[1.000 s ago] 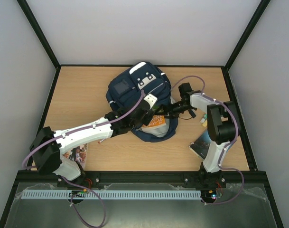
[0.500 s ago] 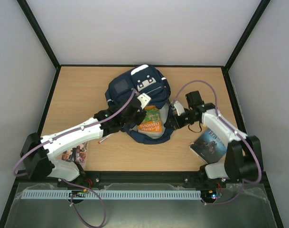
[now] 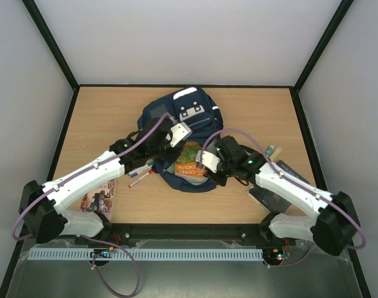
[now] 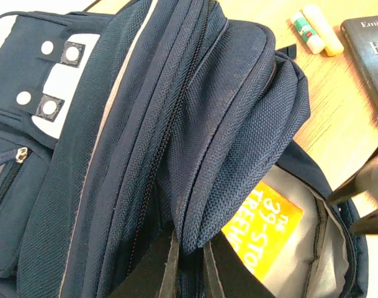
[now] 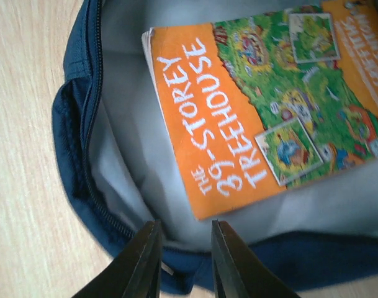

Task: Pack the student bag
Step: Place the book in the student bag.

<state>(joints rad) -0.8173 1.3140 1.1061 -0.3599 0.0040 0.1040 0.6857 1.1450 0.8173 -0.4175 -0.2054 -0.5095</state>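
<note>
Fabric fold is the weak spot on the left. The left pincer (image 4: 189,264) is clamped together on the top flap of the student bag (image 3: 179,115), holding the main mouth up. It looks like a thin pinch. If it slips, the flap drops over the opening and blocks packing.

The bag lies mid desk (image 3: 102,118), between both arms, mouth toward the bases.

On the right, the right pincer (image 5: 184,261) has its fingers narrowly apart, straddling the near rim of the mouth. Cannot tell if they bite the rim or just hover. If this side pulls against the left hold, the bag could drag or tug out of one grip.

Contents:
- **Main compartment:** grey lining, one orange book (image 5: 263,105) lying flat, cover up. Nothing else visible inside.
- **Front pocket:** looks zipped, contents hidden.

Not packed, on the desk:
- picture book (image 3: 95,200) under the left arm
- pens (image 3: 139,172) just left of the bag
- glue sticks (image 3: 270,151) and dark book (image 3: 287,167) to the right
</note>
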